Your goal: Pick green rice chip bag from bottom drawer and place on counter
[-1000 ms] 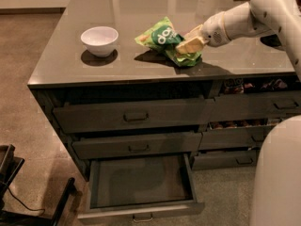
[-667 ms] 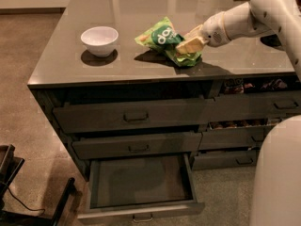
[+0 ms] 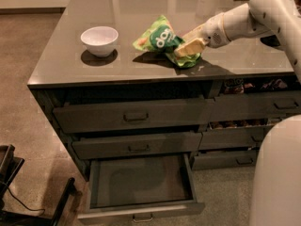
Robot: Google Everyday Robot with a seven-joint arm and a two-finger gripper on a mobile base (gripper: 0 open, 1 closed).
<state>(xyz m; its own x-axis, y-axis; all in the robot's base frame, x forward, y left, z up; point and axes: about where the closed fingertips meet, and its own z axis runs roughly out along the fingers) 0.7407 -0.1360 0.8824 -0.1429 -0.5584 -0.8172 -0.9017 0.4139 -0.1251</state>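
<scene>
On the counter [image 3: 66,65] the green rice chip bag [image 3: 157,39] is touched by the gripper [image 3: 187,48], whose closure cannot be told, and could be dragged away if snagged on withdrawal

place: kitchen | cues: island counter [image 3: 122,13], snack drawers [image 3: 249,105], white bowl [image 3: 99,40] | pincer [image 3: 184,48]: low over counter

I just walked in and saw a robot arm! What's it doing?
The robot's pincer is at one end of the green chip bag, which lies on the counter near a white bowl. The bottom drawer stands open below, so the bag seems to be out of it already.
</scene>
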